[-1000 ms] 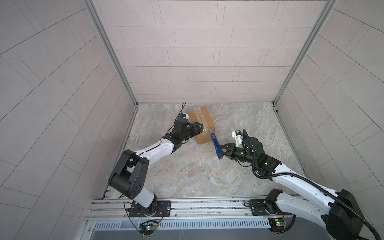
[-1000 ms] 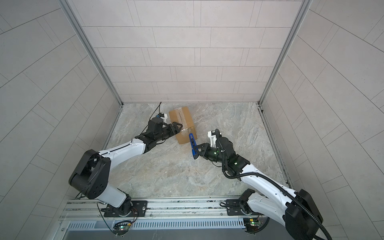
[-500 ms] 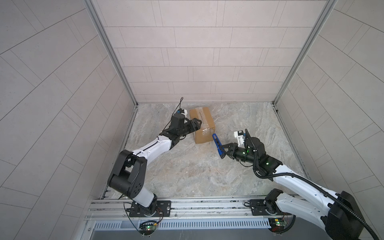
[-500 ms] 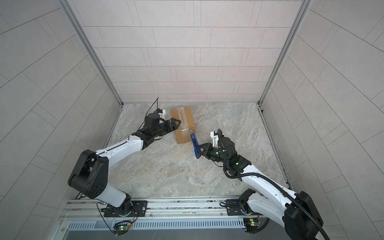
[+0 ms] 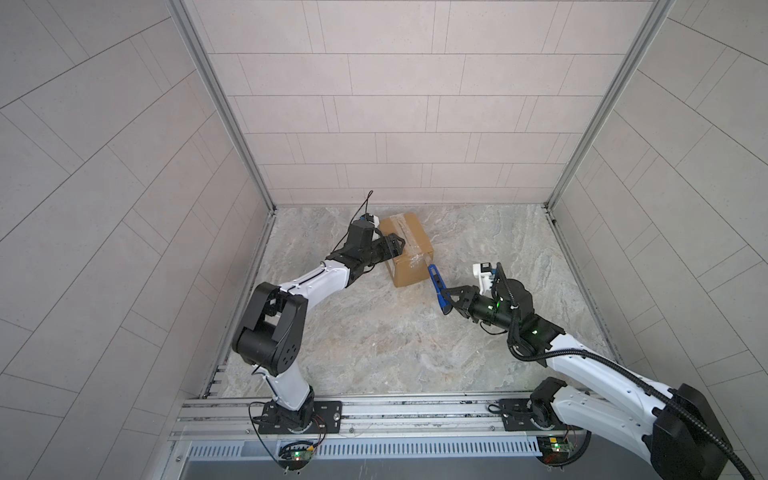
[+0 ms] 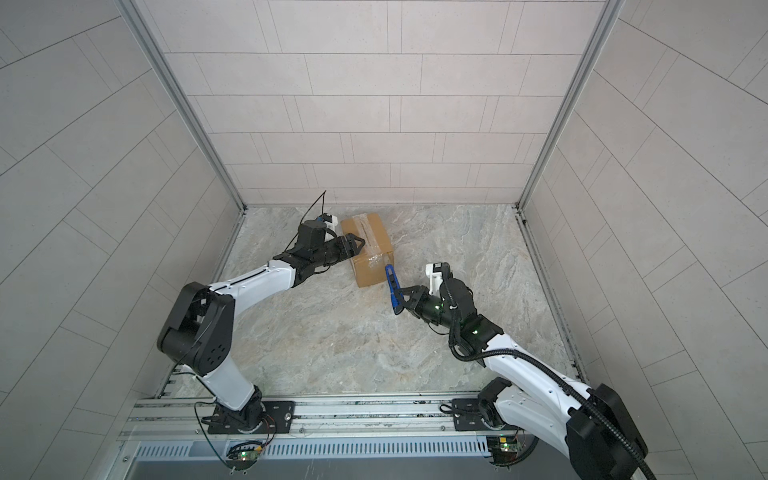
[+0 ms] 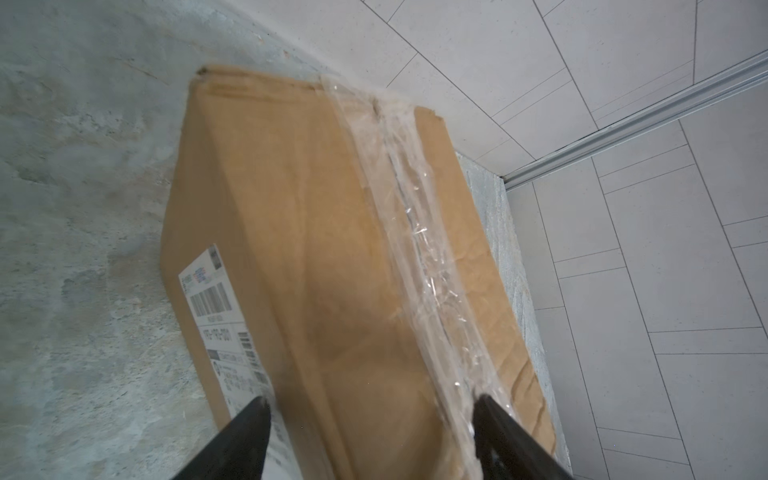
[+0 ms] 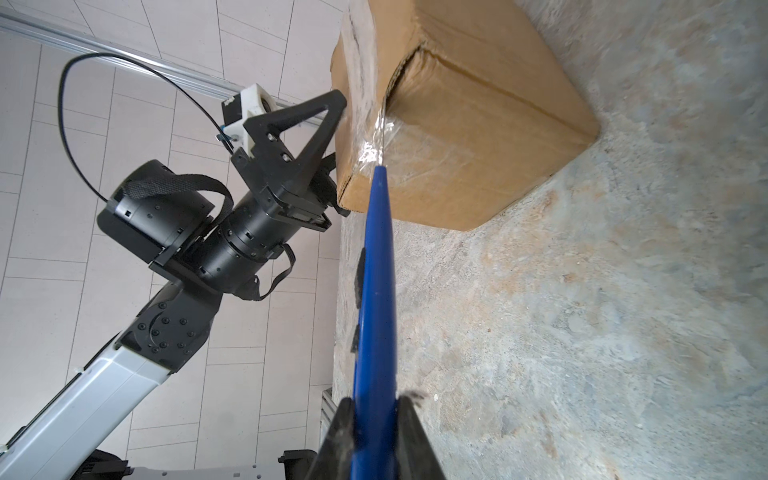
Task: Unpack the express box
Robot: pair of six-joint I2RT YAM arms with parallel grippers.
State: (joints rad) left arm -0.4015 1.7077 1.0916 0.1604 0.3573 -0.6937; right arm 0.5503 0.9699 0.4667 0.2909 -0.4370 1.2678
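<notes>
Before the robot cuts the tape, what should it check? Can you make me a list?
1. Grip: the right tool is shut on the blue cutter: ok.
2. Aim: the cutter's tip is at the clear tape on the end of the express box: ok.
3. Blade sticking out of the cutter: cannot tell.
4. Helper in place: the left tool is at the box, jaws spread wide over its top edge: ok.
5. Box pressed steady by the left tool: cannot tell.
6. Seam free for cutting: not ok, one finger of the left tool sits right at the tape.
</notes>
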